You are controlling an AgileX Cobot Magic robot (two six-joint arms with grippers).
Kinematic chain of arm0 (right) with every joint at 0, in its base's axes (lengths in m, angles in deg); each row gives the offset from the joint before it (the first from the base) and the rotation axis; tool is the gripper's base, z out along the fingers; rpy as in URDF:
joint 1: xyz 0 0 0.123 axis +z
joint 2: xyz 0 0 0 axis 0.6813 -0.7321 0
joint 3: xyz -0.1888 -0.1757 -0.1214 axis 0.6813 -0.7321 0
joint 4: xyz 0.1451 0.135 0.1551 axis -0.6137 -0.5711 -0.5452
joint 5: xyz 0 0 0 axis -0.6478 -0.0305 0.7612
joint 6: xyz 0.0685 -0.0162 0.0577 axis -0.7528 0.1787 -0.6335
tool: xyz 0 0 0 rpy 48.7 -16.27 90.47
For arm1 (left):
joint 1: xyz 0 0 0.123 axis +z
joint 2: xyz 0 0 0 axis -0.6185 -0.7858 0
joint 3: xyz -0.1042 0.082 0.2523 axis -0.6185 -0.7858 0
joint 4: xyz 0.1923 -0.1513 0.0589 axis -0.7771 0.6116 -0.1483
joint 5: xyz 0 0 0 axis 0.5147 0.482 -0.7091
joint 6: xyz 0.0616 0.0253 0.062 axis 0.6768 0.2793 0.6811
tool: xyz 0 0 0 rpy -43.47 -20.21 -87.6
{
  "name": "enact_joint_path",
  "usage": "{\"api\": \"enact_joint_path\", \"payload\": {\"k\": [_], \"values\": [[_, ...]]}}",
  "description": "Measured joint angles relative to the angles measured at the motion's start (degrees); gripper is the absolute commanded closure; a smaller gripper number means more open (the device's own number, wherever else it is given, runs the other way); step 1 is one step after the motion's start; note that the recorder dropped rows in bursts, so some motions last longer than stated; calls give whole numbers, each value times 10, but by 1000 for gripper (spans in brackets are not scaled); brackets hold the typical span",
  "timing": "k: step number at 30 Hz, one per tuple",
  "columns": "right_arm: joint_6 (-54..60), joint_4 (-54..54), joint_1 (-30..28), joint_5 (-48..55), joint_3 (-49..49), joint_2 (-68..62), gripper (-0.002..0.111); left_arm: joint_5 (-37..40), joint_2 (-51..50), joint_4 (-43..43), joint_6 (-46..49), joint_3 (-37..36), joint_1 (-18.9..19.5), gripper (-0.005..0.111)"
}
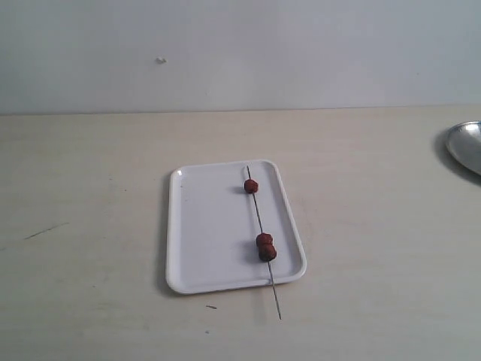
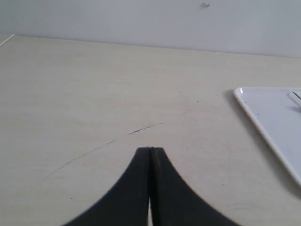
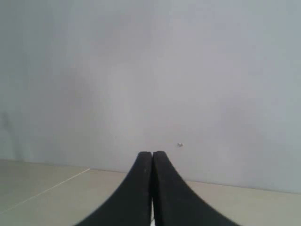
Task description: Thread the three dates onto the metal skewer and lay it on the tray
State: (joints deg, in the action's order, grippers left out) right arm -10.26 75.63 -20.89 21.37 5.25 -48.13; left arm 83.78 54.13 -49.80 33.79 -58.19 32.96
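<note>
Skewer [image 1: 258, 214] with dates [image 1: 265, 247] on tray [image 1: 199, 226], well apart from left gripper [image 2: 150, 150].

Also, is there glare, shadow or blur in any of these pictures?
Exterior view: soft even light; the tray casts a thin shadow along its left and near edges; the metal dish glints. Left wrist view: a glint on the tray corner. Right wrist view: hazy wall, black fingers without detail.

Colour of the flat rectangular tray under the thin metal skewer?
Plain white, no pattern. The flat rectangular tray shows best in the exterior view.
</note>
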Motion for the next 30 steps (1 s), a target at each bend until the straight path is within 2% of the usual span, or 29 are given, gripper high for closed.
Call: {"api": "enact_joint_path", "payload": {"k": [5,8,17,23,30], "values": [[10,0,0,4,0,2,108,0,0,0,0,0,0,107],[22,5,-18,40,0,23,108,0,0,0,0,0,0,107],[62,3,-163,275,0,98,108,0,0,0,0,0,0,107],[71,3,-234,346,0,118,108,0,0,0,0,0,0,107],[71,0,-271,399,0,138,108,0,0,0,0,0,0,107]]}}
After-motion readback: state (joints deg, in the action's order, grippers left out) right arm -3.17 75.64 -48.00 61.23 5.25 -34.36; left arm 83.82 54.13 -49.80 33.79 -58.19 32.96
